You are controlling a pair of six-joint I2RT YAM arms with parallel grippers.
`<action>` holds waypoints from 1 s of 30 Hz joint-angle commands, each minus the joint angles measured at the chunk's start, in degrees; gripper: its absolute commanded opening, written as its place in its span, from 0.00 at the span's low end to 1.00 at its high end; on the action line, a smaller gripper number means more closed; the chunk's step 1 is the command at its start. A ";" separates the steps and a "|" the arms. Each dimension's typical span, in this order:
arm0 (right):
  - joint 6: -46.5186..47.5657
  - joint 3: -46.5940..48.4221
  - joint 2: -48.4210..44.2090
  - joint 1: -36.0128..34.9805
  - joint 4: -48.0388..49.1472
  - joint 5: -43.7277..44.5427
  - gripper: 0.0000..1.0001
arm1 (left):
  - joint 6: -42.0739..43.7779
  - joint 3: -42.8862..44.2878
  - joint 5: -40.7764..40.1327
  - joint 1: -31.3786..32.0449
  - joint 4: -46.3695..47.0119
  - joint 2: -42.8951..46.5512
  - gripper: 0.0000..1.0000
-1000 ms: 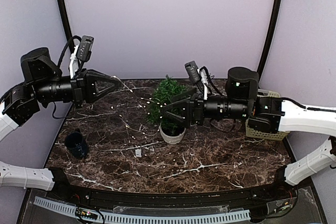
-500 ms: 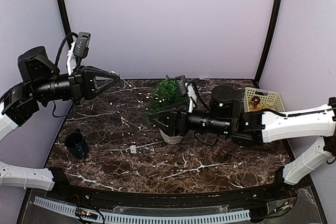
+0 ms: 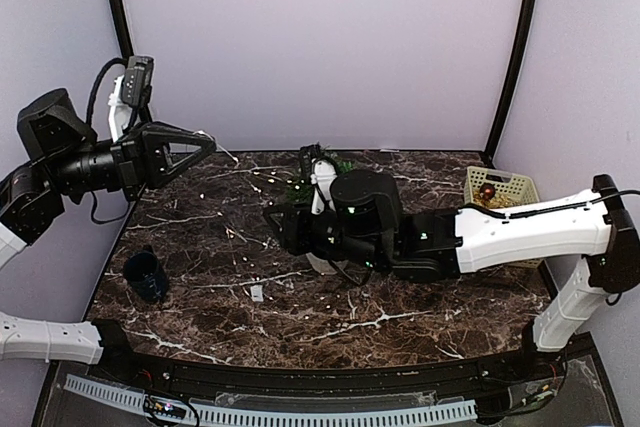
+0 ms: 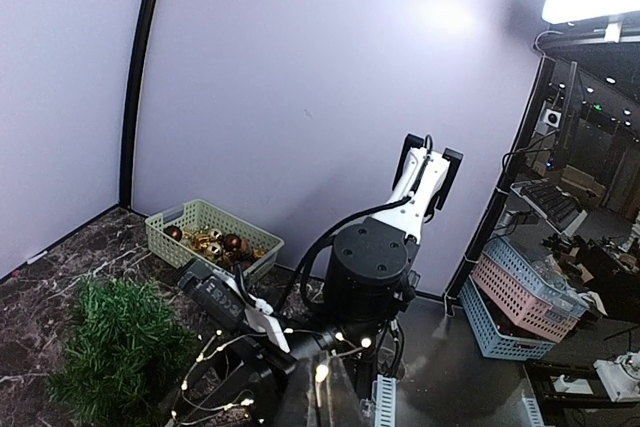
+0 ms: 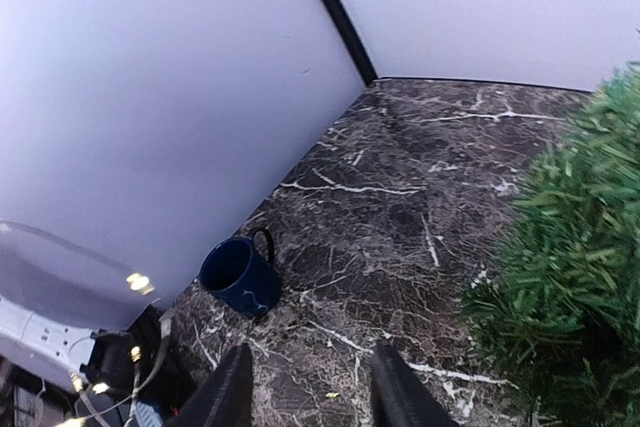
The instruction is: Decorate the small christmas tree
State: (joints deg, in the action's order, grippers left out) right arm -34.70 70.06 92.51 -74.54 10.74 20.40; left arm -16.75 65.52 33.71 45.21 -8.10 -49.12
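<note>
Swinging leftward since the earlier frame, the right arm now crosses in front of the small christmas tree point(image 3: 297, 190). The left hand point(image 3: 206, 137), raised at far left, pinches a string of lights point(image 4: 321, 373), with the tree well off beyond its tips. The right hand point(image 5: 312, 392) is empty with fingers parted. The tree stands just beside it on the table point(image 3: 420, 302).

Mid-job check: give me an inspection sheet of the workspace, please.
Surface: dark marble table, light string hanging above it.
Job's things: small christmas tree, largely hidden behind right arm from above; basket of baubles at back right.
Clutter: blue mug, at left.
Hands: left hand raised, shut on light string; right hand open, empty, beside tree.
Cables: camera cable looped at left wrist.
Surroundings: lilac walls.
</note>
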 commanded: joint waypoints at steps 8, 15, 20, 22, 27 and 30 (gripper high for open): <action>-4.82 -2.23 -5.94 -2.37 -10.23 21.40 0.16 | 2.12 0.25 -8.06 -0.12 2.46 5.35 0.00; -8.23 -3.35 -10.81 -2.51 -17.84 28.40 0.07 | 4.67 1.53 -14.72 -0.15 0.54 6.97 0.00; -8.28 -4.39 -14.60 -2.50 -19.19 31.03 0.07 | 5.99 1.53 -18.77 -0.12 -1.66 7.94 0.00; -8.09 -4.22 -15.66 -2.47 -21.07 32.76 0.06 | 6.71 1.36 -20.10 -0.15 -2.70 8.13 0.00; -8.46 -3.91 -19.17 -2.43 -27.61 37.59 0.02 | 8.54 0.25 -24.56 -0.13 -5.68 8.32 0.00; -8.22 -4.29 -21.72 -2.45 -31.04 40.25 0.01 | 8.88 -1.55 -24.71 -0.12 -5.99 8.99 0.00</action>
State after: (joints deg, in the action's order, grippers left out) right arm -42.68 66.39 74.41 -76.40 -14.90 54.52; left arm -9.63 65.45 11.46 45.21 -12.58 -41.28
